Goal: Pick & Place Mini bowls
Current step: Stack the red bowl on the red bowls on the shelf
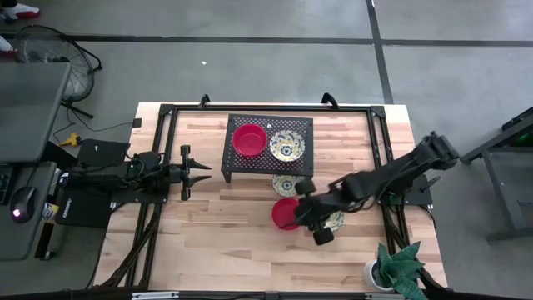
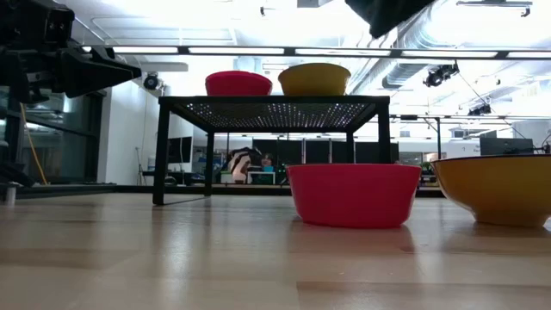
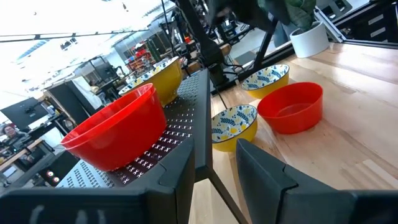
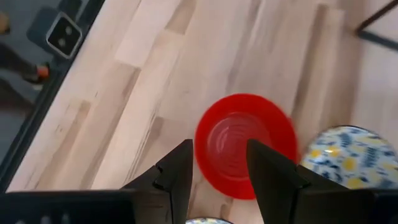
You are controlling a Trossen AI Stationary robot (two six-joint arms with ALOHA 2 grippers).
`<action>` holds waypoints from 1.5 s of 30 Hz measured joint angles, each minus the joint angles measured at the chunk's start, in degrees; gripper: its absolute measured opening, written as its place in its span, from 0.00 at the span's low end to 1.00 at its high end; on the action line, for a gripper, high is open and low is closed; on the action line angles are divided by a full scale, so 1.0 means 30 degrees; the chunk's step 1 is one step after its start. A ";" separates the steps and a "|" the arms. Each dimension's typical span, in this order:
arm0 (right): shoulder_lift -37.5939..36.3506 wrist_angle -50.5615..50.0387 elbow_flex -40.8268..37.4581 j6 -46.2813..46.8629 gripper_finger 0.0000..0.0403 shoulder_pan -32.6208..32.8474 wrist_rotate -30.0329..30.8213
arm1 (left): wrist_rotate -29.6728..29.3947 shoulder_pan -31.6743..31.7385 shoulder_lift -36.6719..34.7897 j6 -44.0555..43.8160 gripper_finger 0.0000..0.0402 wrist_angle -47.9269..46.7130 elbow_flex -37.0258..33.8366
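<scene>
A red bowl (image 1: 249, 139) and a floral bowl (image 1: 286, 146) stand on a black perforated rack (image 1: 237, 162). On the table stand another red bowl (image 1: 283, 215) (image 4: 245, 146), a floral bowl (image 1: 285, 184) near the rack, and a floral bowl (image 1: 335, 222) (image 4: 348, 155) partly under the right arm. My right gripper (image 1: 306, 212) (image 4: 217, 165) hangs open above the table's red bowl, clear of it. My left gripper (image 1: 196, 172) (image 3: 214, 165) waits open, left of the rack.
A potted plant (image 1: 393, 268) stands at the table's near right corner. Black frame rails (image 1: 379, 150) run along the table's sides and far edge. Bare wood lies near the front between the arms. People show in the room far behind the rack.
</scene>
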 joint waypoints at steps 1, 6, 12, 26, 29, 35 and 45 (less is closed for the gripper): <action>0.0448 0.0003 0.0102 -0.0007 0.34 0.0115 -0.0005 | 0.0000 0.0004 0.0000 0.0000 0.28 -0.0003 0.0000; 0.2425 0.0009 0.0155 0.0156 0.34 0.0641 -0.0038 | 0.0000 0.0002 0.0000 0.0000 0.28 0.0001 0.0000; 0.4118 0.0691 0.0133 0.0197 0.34 0.0737 -0.0347 | 0.0000 0.0000 0.0000 0.0000 0.28 -0.0005 0.0000; 0.5803 0.0715 0.0125 -0.0837 0.34 0.0555 -0.0204 | 0.0000 0.0000 0.0000 0.0000 0.28 -0.0007 0.0000; 0.6054 0.0692 0.0125 -0.1616 0.34 0.0548 -0.0115 | 0.0000 0.0002 0.0000 0.0000 0.28 -0.0005 0.0000; 0.6177 0.0735 0.0125 -0.2469 0.34 0.0548 0.0888 | 0.0000 0.0000 0.0000 0.0000 0.28 -0.0007 0.0000; 0.6520 0.0611 0.0096 -0.3147 0.34 0.0555 0.0713 | 0.0000 0.0000 0.0000 0.0000 0.28 0.0001 0.0000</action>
